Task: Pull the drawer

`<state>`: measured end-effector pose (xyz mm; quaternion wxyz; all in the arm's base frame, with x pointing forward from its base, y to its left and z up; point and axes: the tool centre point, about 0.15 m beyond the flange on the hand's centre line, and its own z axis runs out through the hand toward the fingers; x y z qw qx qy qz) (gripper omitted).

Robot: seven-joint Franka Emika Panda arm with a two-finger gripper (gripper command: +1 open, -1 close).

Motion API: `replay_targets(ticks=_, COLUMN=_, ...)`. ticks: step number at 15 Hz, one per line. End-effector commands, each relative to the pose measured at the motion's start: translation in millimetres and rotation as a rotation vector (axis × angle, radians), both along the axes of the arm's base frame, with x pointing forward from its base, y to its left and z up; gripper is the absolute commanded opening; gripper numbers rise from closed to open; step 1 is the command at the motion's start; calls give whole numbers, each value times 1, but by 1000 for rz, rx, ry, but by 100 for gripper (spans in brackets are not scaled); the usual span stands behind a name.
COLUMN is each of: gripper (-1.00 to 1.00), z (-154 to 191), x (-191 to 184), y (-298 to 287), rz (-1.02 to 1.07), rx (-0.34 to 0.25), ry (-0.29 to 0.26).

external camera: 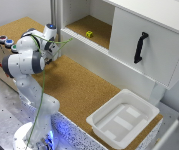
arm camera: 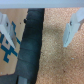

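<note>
Exterior view shows the sliding door at the far right of the cabinet, its black handle (external camera: 140,47) running up and down, well apart from the gripper (external camera: 53,50), which hangs at the left above the cork surface (external camera: 84,90), its fingers (arm camera: 71,29) spread and empty.

This looks like a robotics lab: a white jointed robot arm (external camera: 26,62) stands on a perforated metal base plate (external camera: 1,107) at lower left, beside a cork-topped bench (external camera: 69,85) carrying a bare white mock-up cabinet (external camera: 144,42).
</note>
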<state>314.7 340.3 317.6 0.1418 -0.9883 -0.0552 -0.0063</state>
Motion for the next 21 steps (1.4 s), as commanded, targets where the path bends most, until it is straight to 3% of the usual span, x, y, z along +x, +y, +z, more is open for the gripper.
replay_targets(ticks=1, gripper=-100, z=-10, x=-7, y=3, rz=1, rx=86, ry=-49)
replay_targets(ticks=11, gripper=-100, z=-42, x=12, y=6, rz=2, rx=148, ry=27)
replay_targets(ticks=21, gripper=-100, z=-42, x=10, y=-16, rz=-17, rx=142, ry=24)
